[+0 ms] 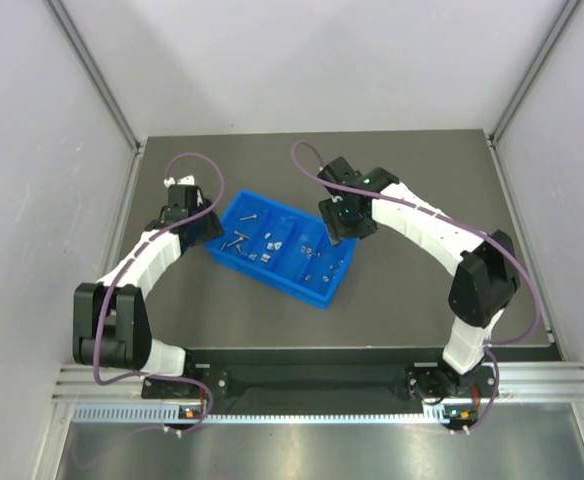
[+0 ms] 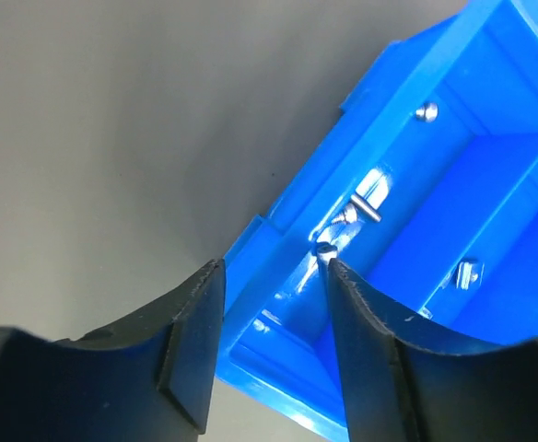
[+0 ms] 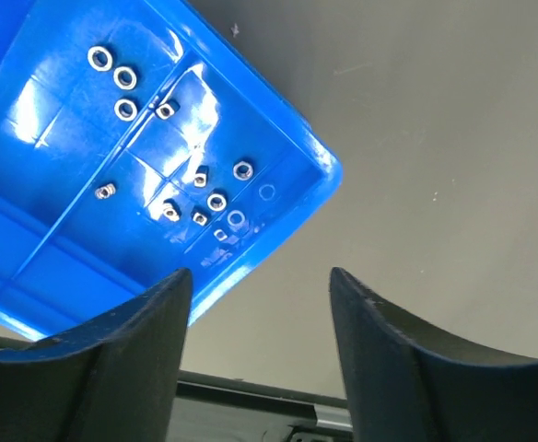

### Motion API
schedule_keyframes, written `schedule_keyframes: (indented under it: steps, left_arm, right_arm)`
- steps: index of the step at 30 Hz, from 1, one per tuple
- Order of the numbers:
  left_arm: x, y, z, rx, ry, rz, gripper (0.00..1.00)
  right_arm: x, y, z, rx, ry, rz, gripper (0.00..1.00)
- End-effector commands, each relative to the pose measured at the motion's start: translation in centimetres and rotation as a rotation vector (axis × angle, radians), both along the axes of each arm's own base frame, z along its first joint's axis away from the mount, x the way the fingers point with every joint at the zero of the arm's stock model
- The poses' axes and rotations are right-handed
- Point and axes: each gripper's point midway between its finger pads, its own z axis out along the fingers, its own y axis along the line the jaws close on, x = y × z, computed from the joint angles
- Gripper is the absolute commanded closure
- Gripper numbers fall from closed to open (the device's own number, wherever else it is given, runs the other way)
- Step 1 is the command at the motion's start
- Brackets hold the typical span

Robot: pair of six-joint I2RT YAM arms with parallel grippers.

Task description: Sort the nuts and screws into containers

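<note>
Blue tray (image 2: 297, 198) cropped | left end effector (image 2: 275, 276) apart (at tray wall) | right end effector (image 3: 260, 281) apart

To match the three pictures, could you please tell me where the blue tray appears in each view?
Top external: blue tray at the centre, set diagonally.
Left wrist: blue tray fills the right side.
Right wrist: blue tray fills the upper left.
Shared landmark: the dark grey table around it.
</note>
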Motion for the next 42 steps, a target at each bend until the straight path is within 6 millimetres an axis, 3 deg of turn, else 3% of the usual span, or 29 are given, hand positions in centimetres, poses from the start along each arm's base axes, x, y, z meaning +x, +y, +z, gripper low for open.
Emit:
schedule_keyframes:
  steps: [1,5,15,19,22,25,29,37,42]
  left_arm:
    - [-0.5,-2.2,0.2,-0.091,-0.012,0.001,0.48]
    - [-2.1,-2.7,0.2,-0.04,0.02,0.056,0.58]
    - [-6.6,-2.0,1.4,-0.027,0.039,0.153,0.61]
    - [-7.7,-2.9,2.4,-0.048,0.027,0.083,0.61]
    - [-8.2,-3.1,2.3,-0.037,0.02,0.027,0.61]
    - [-7.7,-3.5,2.7,-0.031,0.011,-0.019,0.58]
    - [-6.0,-3.9,3.3,-0.021,-0.023,-0.051,0.46]
    - [-3.2,-3.8,3.6,0.018,-0.023,-0.108,0.41]
    - [-2.1,-4.0,3.7,0.017,-0.032,-0.137,0.37]
  right_arm:
    - [0.9,0.2,0.4,0.004,-0.007,-0.028,0.4]
    - [0.8,-0.1,-0.4,-0.025,0.011,-0.028,0.44]
    - [3.2,-1.5,-1.9,-0.116,0.001,-0.06,0.5]
    - [4.2,-0.5,-1.6,-0.085,-0.031,0.067,0.51]
    - [3.5,0.9,-2.3,-0.025,-0.024,0.249,0.52]
    - [3.6,0.9,-2.5,-0.03,-0.039,0.288,0.52]
    - [3.2,0.9,-3.1,-0.039,-0.032,0.356,0.52]
    - [1.7,-1.2,-6.7,-0.155,0.004,0.535,0.5]
    - [2.3,-1.8,-7.4,-0.206,-0.023,0.598,0.51]
